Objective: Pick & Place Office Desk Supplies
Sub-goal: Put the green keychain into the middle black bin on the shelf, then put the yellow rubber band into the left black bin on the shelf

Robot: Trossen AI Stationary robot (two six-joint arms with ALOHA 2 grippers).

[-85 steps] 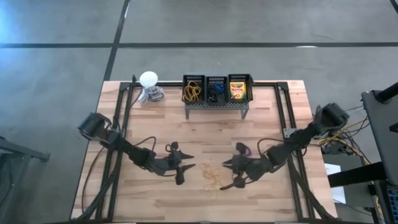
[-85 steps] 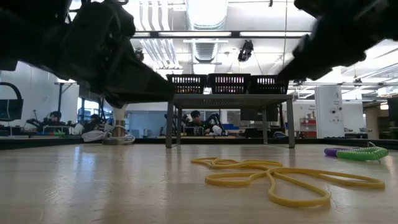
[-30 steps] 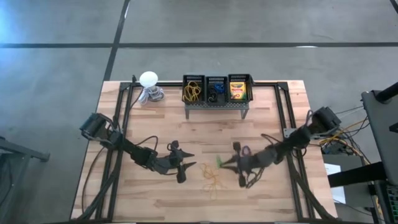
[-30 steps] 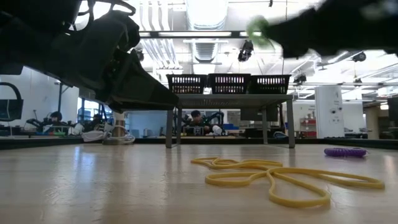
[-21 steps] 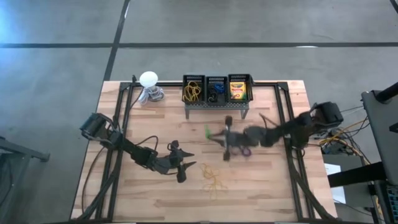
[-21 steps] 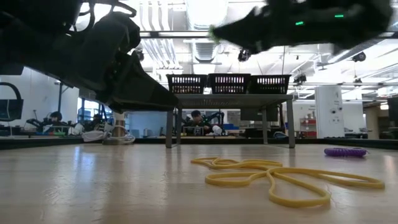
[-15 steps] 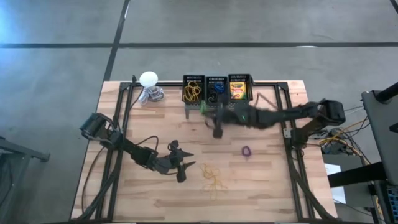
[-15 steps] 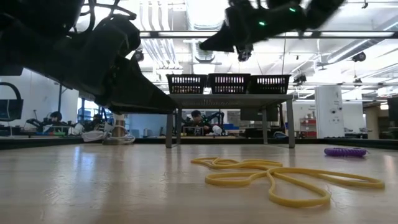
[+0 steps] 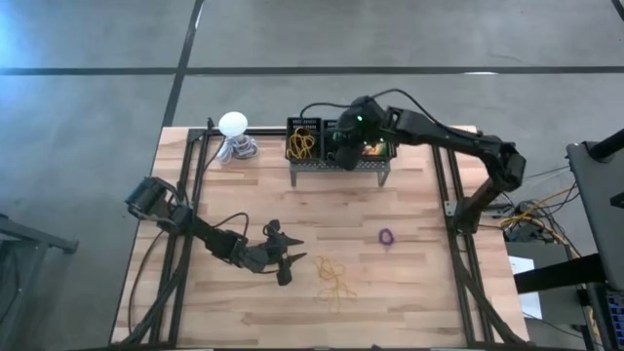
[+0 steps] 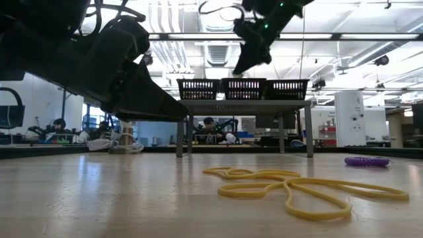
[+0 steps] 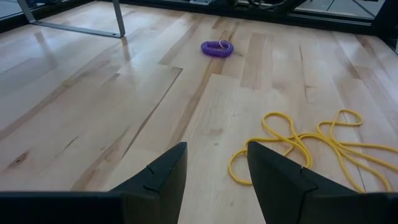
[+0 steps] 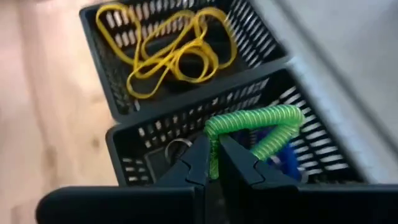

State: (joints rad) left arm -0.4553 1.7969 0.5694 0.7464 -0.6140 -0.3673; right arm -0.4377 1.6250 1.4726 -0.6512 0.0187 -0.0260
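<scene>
- Right arm stretched from the bench's right edge across to the back-centre, elbow high; right claw (image 12: 211,163) hangs over the middle basket (image 9: 340,142) of three on the stand (image 9: 338,164).
- Right claw clenched on a green coil ring (image 12: 254,127); ring loops out to one side of the fingertips, above the basket's inside.
- Left arm lies low from the bench's left edge toward the front-centre; left claw (image 11: 214,169) released, fingers apart, nothing between them, just above the wood.
- Left claw sits beside the loose yellow bands (image 9: 334,278) at the front-centre, not touching them.
- No writing readable; crayon box (image 9: 371,143), yellow with green, lies flat in the right-hand basket, print too small to read.
- Green ring: bright, springy spiral coil, bent in an arc.
- Purple ring (image 9: 386,237): small coil, flat on the bench right of centre, well apart from both claws.
- Yellow bands on the bench: thin, tangled in several loops.
- More yellow bands (image 12: 173,48) fill the left basket; blue items (image 12: 284,157) show in the middle basket under the green ring.
- White ball (image 9: 233,124) at the back-left.
</scene>
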